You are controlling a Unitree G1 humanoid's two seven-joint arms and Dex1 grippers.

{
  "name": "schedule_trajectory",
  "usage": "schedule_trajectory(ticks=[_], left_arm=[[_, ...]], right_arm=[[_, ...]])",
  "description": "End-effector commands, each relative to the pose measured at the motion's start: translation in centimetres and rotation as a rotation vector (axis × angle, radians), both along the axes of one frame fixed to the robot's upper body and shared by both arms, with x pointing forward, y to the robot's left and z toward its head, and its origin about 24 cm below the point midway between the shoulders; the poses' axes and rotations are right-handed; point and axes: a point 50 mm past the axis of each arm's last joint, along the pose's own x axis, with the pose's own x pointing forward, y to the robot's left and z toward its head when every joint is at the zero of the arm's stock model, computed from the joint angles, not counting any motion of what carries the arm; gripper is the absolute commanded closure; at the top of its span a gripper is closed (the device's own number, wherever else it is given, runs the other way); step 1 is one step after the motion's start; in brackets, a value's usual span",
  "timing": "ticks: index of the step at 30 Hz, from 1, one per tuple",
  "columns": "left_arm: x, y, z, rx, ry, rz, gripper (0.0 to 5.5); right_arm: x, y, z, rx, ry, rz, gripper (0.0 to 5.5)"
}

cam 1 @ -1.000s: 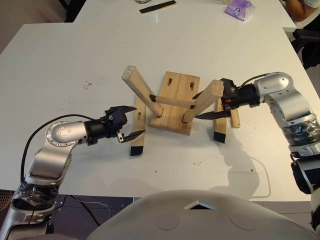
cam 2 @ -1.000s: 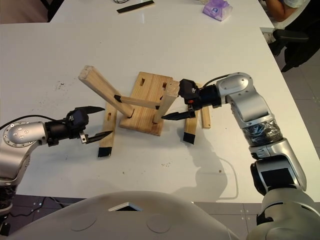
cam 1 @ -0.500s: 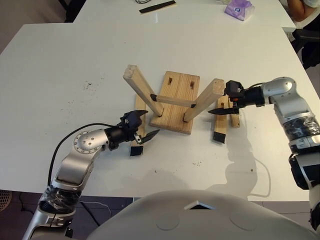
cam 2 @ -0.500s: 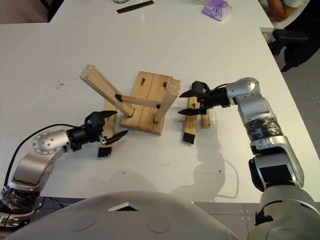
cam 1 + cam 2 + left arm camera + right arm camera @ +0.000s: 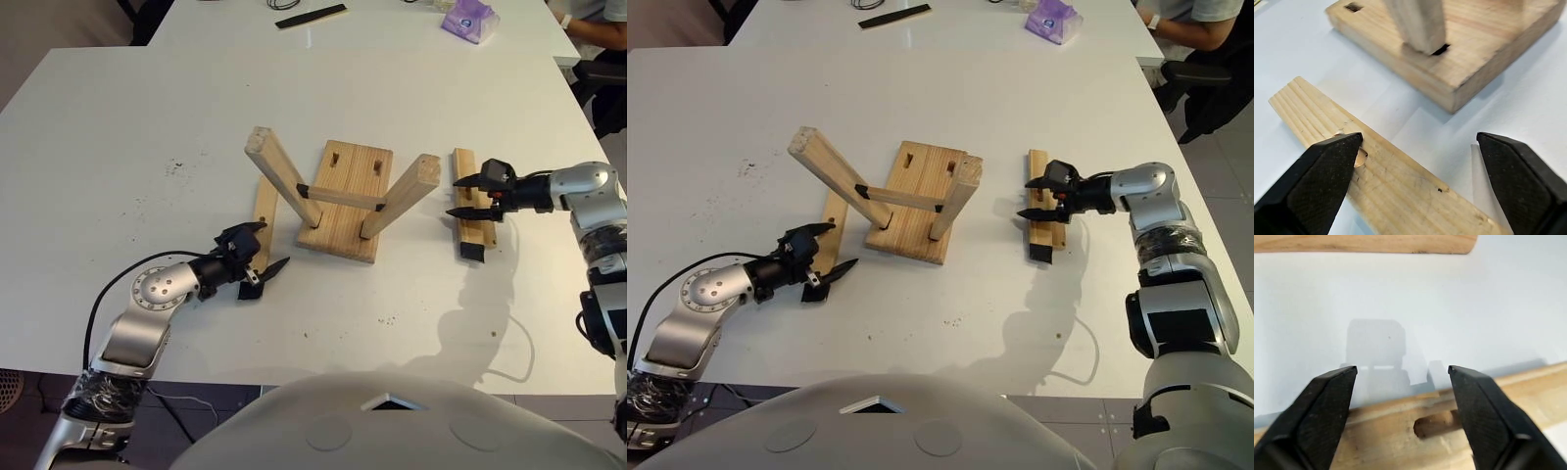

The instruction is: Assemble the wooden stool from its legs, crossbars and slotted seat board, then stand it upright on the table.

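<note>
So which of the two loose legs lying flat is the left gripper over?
The loose leg lying left of the seat board, under the open left gripper. The other flat leg lies right of the seat board, by the right gripper.

The left arm (image 5: 147, 299) lies low over the tabletop's (image 5: 118, 147) near edge, elbow bent. Its left gripper (image 5: 274, 244) sits just above the surface with fingers spread apart. The right arm (image 5: 588, 186) extends from the right edge, forearm level. The right gripper (image 5: 451, 197) points inward, its fingers likewise parted.
</note>
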Motion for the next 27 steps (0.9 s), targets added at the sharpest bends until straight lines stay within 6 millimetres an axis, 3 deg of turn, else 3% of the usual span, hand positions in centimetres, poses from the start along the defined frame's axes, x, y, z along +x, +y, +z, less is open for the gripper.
schedule_trajectory(ticks=[1,4,8,12,15,17,22,27], left_arm=[[-0.9,1.8,-1.5,0.083,0.11,0.066,1.16],[0.2,1.4,-0.4,0.094,0.056,0.042,1.16],[1.0,-1.1,2.6,-0.011,-0.017,-0.05,1.16],[0.4,-3.0,4.8,-0.061,-0.033,-0.162,1.16],[0.1,-4.1,5.8,-0.126,-0.016,-0.213,1.16],[-0.1,-4.9,5.7,-0.163,0.01,-0.239,1.16],[-0.3,-7.3,3.0,-0.162,0.086,-0.301,1.16],[2.0,-7.2,1.7,-0.105,0.072,-0.235,1.16]], right_arm=[[-0.5,1.1,-1.0,0.083,0.073,0.019,2.07],[1.8,4.6,1.6,0.263,-0.034,0.041,2.07],[4.1,8.6,4.3,0.42,-0.146,0.035,2.07],[4.9,10.3,4.6,0.43,-0.181,0.026,2.07],[5.5,11.3,3.5,0.377,-0.203,-0.007,2.07],[5.8,11.8,2.6,0.312,-0.238,-0.031,2.07],[6.7,13.4,1.3,0.162,-0.335,-0.088,2.07],[5.2,12.2,-0.2,-0.013,-0.262,0.154,2.07]])
